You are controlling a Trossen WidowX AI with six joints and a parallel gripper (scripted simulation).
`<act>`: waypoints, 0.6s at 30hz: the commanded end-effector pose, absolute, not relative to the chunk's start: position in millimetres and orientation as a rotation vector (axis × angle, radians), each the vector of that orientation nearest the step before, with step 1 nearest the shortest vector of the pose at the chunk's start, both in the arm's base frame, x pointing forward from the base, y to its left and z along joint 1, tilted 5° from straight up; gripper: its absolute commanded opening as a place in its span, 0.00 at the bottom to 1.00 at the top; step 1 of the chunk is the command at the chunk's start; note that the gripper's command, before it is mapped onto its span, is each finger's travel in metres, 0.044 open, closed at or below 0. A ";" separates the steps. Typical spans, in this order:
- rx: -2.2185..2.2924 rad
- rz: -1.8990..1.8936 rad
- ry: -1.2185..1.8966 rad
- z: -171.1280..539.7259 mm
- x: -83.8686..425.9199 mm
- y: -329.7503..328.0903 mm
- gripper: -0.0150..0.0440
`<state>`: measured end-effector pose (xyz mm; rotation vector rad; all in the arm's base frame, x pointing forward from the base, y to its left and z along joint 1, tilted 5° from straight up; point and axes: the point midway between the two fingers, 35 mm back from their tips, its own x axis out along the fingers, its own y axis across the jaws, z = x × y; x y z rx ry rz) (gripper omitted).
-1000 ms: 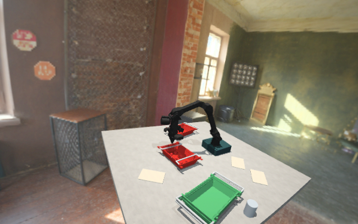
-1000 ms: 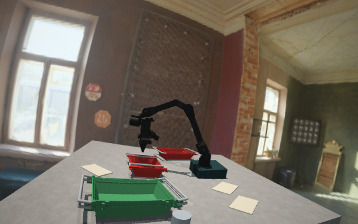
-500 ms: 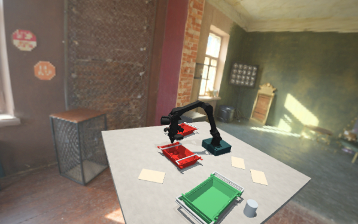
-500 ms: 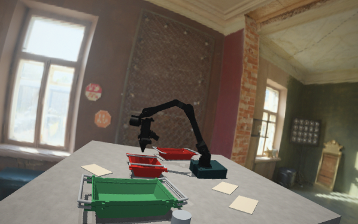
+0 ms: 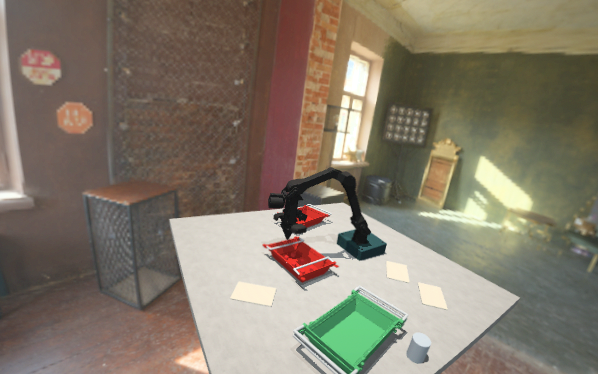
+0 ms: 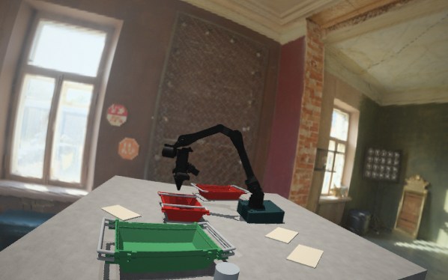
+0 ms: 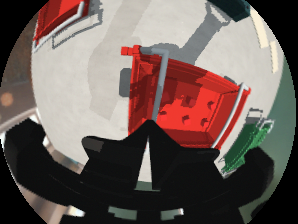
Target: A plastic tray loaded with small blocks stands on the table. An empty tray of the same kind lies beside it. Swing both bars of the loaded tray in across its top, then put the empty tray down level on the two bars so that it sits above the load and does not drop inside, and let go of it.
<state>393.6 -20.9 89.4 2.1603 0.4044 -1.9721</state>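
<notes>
The loaded red tray point(image 5: 315, 274) point(image 6: 183, 214) point(image 7: 134, 100) stands mid-table with small red blocks point(image 7: 188, 100) on its floor. Its near bar point(image 5: 313, 265) point(image 6: 183, 206) point(image 7: 231, 117) lies across the top, just inside the near end. Its far bar point(image 5: 286, 245) point(image 7: 160, 85) also crosses the top, near the far end. My gripper point(image 5: 287, 237) point(image 6: 179, 188) point(image 7: 149, 122) is shut and empty, pointing down above the far end of this tray. The other red tray point(image 5: 314, 219) point(image 6: 221, 193) point(image 7: 55, 22) stands behind, upright; its inside is mostly hidden.
A large green tray point(image 5: 320, 344) point(image 6: 168, 262) point(image 7: 245, 150) with wire bars stands at the front. A grey cylinder point(image 5: 419, 348) point(image 6: 227, 271) is beside it. Several flat cream cards point(image 5: 253, 293) point(image 6: 282, 235) lie about. The teal arm base point(image 5: 361, 246) point(image 6: 261, 212) is right of the loaded tray.
</notes>
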 end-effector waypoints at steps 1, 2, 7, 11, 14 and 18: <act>2.160 -1.972 0.404 89.4 393.6 -20.9 0.25; 2.160 -1.972 0.404 89.4 393.6 -20.9 0.25; 2.160 -1.972 0.404 89.4 393.6 -20.9 0.25; 2.160 -1.972 0.404 89.4 393.6 -20.9 0.30; 2.160 -1.972 0.404 89.4 393.6 -20.9 0.43; 2.160 -1.972 0.404 95.9 393.9 -21.4 0.61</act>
